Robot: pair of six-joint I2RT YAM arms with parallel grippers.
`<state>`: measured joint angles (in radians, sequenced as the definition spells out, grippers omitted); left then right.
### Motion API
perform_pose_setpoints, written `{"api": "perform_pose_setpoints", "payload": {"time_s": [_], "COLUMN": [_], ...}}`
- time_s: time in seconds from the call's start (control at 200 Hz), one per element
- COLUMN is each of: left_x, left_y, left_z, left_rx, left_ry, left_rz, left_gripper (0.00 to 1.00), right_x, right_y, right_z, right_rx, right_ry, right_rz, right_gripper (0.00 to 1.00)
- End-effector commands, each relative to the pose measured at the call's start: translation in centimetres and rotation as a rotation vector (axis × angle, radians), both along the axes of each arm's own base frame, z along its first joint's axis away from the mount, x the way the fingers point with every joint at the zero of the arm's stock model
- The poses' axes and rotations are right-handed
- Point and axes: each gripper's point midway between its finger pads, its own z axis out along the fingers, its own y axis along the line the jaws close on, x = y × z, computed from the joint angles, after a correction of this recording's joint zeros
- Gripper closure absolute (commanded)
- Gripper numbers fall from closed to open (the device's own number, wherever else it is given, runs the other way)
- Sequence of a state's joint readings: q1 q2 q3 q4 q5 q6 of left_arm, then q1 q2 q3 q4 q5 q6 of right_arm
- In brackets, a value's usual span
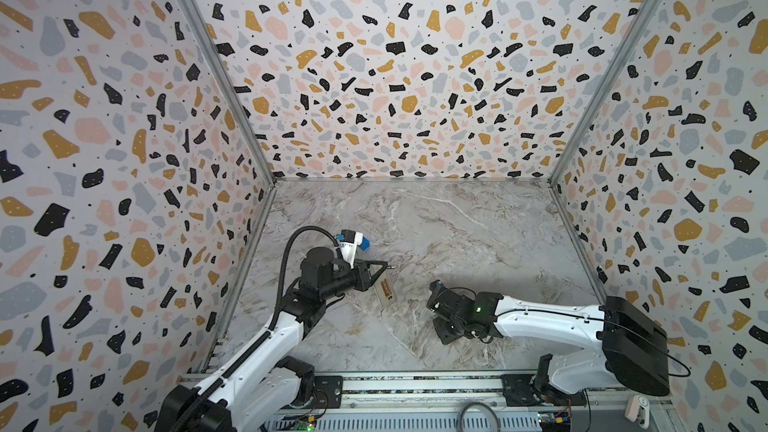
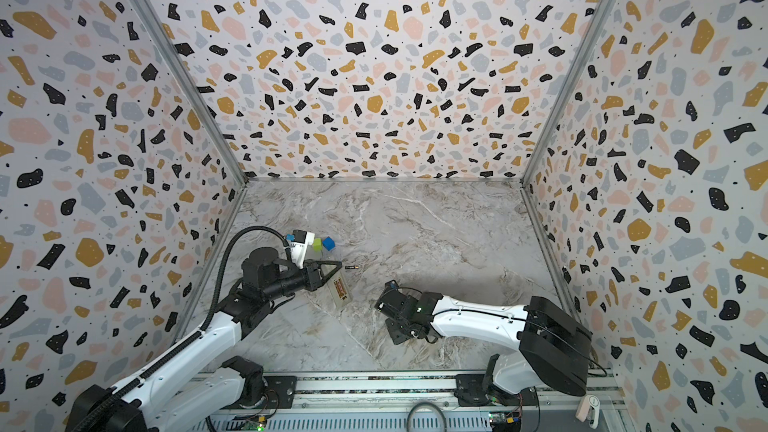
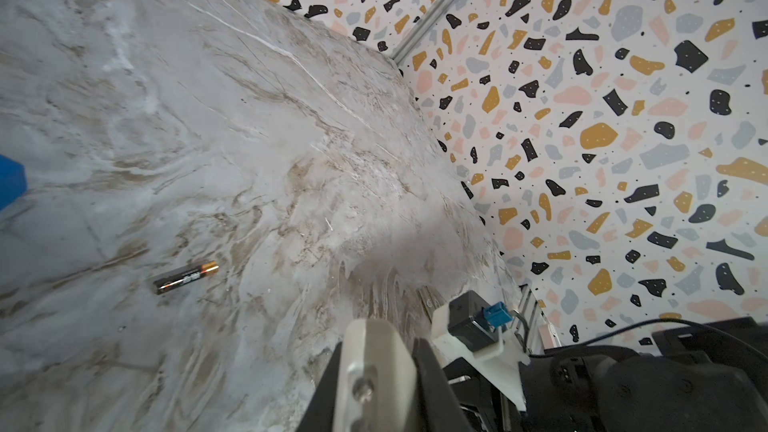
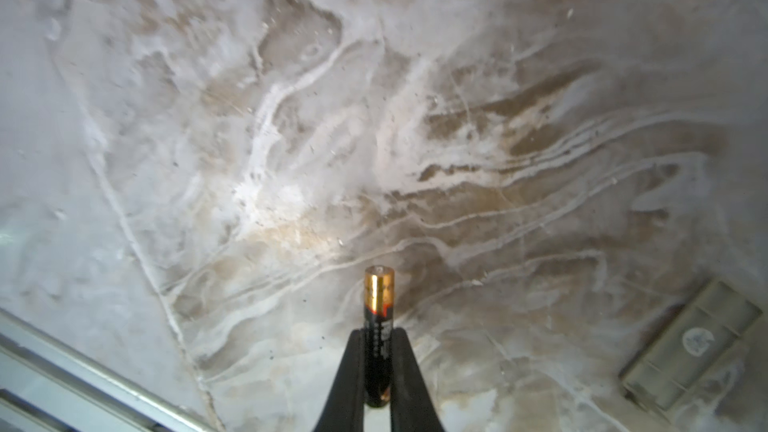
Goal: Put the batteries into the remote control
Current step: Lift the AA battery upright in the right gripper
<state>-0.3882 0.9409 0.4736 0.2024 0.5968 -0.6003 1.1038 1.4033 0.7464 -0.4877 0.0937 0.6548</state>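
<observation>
Neither cell is in yet, we reckon. The left pincer (image 1: 382, 264) clamps the remote (image 1: 385, 292) left of centre. The right pincer (image 4: 378, 332) grips one battery (image 4: 379, 305) over the near surface (image 1: 457, 234). The second battery (image 3: 185, 277) lies loose just right of the remote.

Black-and-copper battery (image 4: 378, 305), white remote control (image 1: 384, 293), grey-beige veined marble table (image 1: 457, 222), blue cube (image 2: 328, 243), green cube (image 2: 317, 244), terrazzo-speckled walls (image 1: 374, 56)

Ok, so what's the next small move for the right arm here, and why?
Probably carry the battery toward the remote control. The right gripper is shut on it, copper end outward, while the left gripper grips the remote, bay seemingly open. The second battery lies loose on the table.
</observation>
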Motion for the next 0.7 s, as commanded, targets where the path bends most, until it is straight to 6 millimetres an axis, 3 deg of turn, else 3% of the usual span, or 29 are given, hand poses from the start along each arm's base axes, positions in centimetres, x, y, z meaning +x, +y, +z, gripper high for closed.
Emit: {"api": "perform_pose_setpoints", "payload": {"time_s": [0.0, 0.21, 0.385, 0.696], "left_x": [-0.9, -2.2, -2.4, -2.5], "left_y": [-1.4, -2.3, -2.3, -2.2], "left_z": [1.4, 0.8, 0.6, 0.0], "left_rx": [-0.038, -0.049, -0.056, -0.035], "left_ry": [-0.057, -0.036, -0.035, -0.035], "left_rz": [-0.053, -0.087, -0.078, -0.082], "left_gripper": [1.0, 1.0, 1.0, 1.0], "right_x": [-0.3, -0.4, -0.1, 0.9], "right_y": [-1.0, -1.2, -1.0, -0.5], "right_z": [-0.8, -2.0, -2.0, -1.6], "right_rx": [-0.034, -0.051, -0.051, -0.027], "right_ry": [0.02, 0.033, 0.033, 0.03], "right_rz": [0.025, 0.043, 0.039, 0.014], "right_gripper": [1.0, 1.0, 0.83, 0.66]}}
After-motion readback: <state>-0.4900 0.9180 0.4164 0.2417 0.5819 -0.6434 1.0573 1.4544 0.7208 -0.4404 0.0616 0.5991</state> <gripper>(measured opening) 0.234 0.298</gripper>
